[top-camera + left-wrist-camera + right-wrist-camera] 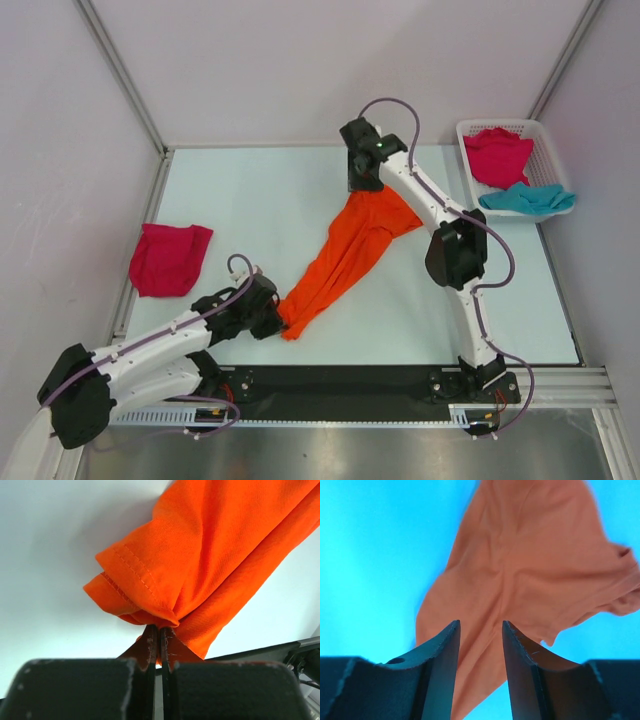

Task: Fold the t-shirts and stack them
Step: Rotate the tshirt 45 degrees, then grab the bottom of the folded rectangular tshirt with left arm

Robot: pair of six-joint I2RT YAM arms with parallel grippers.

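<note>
**Left gripper (283, 326) pinches the orange t-shirt (345, 255)**

My left gripper is squeezed tight on the near end of the orange t-shirt. Its two fingers (148, 645) come right together, with a bunch of orange cloth and a stitched hem caught between them. I think I hold this end so the shirt cannot slide while the other end gets picked up.

My right gripper (362, 185) hangs over the far end of the same shirt. Its jaws are about half open and nothing is between them. It looks ready to come down and grab the cloth there.

The orange t-shirt lies on the table (250, 190) in a long, bunched strip, from the far middle down to the near left. It is not flat yet. With one end in each gripper, I could pull it wide and smooth before folding.

A folded magenta t-shirt (168, 258) sits at the left side, well apart. That is likely where the stack goes.

The white basket (470, 130) at the far right has a second magenta t-shirt (497, 155) and a teal t-shirt (527, 198) in it, not yet folded.
</note>
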